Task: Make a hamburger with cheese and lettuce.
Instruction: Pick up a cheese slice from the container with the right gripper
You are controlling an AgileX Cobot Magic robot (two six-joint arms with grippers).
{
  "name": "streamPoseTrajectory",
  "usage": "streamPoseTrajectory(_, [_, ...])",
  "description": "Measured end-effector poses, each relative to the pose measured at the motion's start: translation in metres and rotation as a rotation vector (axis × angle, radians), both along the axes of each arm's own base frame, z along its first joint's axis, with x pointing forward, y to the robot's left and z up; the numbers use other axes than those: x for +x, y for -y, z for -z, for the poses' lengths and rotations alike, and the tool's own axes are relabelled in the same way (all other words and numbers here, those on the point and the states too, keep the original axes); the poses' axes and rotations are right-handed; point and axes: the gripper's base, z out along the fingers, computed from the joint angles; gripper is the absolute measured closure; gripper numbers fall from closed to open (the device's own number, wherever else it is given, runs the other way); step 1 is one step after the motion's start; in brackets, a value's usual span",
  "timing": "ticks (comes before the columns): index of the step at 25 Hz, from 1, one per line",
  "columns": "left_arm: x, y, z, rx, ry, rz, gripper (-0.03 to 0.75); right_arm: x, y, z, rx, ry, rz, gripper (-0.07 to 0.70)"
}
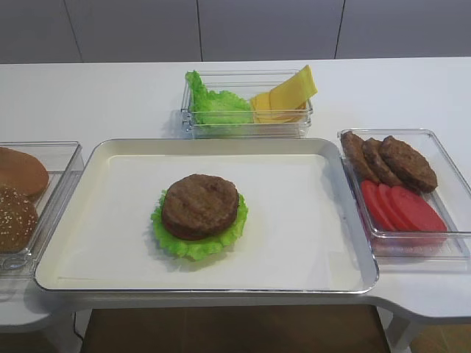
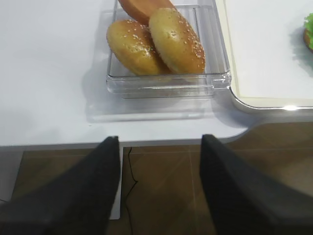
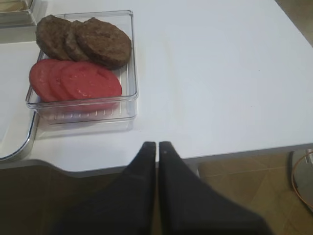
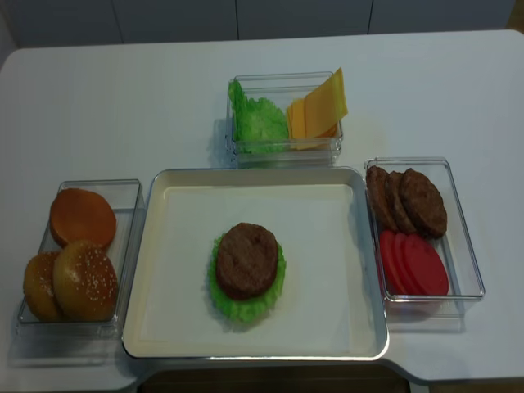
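The hamburger [image 1: 200, 206] is a brown patty lying on the lettuce [image 1: 190, 247], whose ruffled green rim shows around it, mid-tray [image 1: 96, 176]. It also shows in the realsense view [image 4: 246, 260], and its edge in the left wrist view [image 2: 309, 30]. Cheese [image 1: 288, 94] slices lean in the clear back bin, right half. Neither gripper appears in the exterior views. My left gripper [image 2: 160, 140] is open and empty, above the table's front edge near the bun bin. My right gripper [image 3: 157, 145] is shut and empty at the front edge, near the patty bin.
A clear bin of buns [image 4: 78, 254] stands left of the tray, also in the left wrist view [image 2: 156, 41]. A clear bin right of the tray holds three bare patties [image 1: 390, 160] and tomato slices [image 1: 401, 206], also in the right wrist view [image 3: 83, 44]. A paler lettuce bunch [image 1: 217, 107] fills the back bin's left half.
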Motion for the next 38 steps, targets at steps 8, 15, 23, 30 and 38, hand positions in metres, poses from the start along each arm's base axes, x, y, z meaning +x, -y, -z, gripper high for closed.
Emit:
streamPoseTrajectory(8, [0.0, 0.0, 0.0, 0.0, 0.0, 0.0, 0.324, 0.0, -0.004, -0.001, 0.047, 0.008, -0.017, 0.608])
streamPoseTrajectory(15, [0.0, 0.0, 0.0, 0.0, 0.0, 0.0, 0.324, 0.001, -0.005, -0.002, 0.083, 0.027, -0.019, 0.603])
streamPoseTrajectory(23, [0.0, 0.0, 0.0, 0.0, 0.0, 0.0, 0.324, 0.015, -0.004, -0.018, 0.136, -0.109, 0.004, 0.449])
streamPoseTrajectory(30, [0.0, 0.0, 0.0, 0.0, 0.0, 0.0, 0.324, 0.049, 0.002, -0.049, 0.16, -0.204, 0.028, 0.166])
streamPoseTrajectory(38, [0.0, 0.0, 0.0, 0.0, 0.0, 0.0, 0.324, 0.101, 0.007, -0.068, 0.154, -0.32, -0.017, 0.117])
